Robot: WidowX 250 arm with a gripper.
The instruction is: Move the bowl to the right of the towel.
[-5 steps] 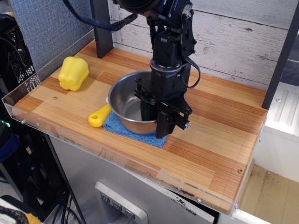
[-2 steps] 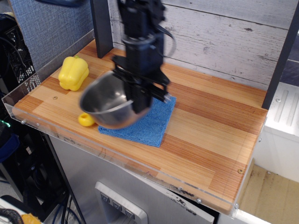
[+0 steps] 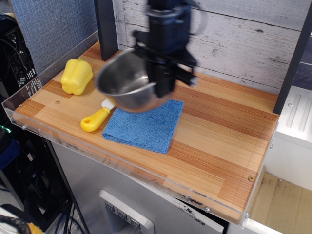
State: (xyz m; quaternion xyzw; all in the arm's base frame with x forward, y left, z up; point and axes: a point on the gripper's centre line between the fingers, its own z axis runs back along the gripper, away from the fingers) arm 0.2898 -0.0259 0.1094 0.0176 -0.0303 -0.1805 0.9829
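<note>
The steel bowl (image 3: 127,82) hangs in the air, tilted, above the back edge of the blue towel (image 3: 144,125). My gripper (image 3: 163,85) is shut on the bowl's right rim and holds it clear of the board. The bowl and arm are motion-blurred. The towel lies flat on the wooden board, fully uncovered, left of the board's middle.
A yellow pepper (image 3: 76,76) sits at the back left. A yellow-handled tool (image 3: 96,119) lies just left of the towel. A clear plastic wall (image 3: 29,95) edges the board's left and front. Bare wood (image 3: 224,131) stretches right of the towel.
The bowl was lifted off the towel, swung left, then moved up and back to the right. The towel is now uncovered and the tool's yellow handle fully shows.
</note>
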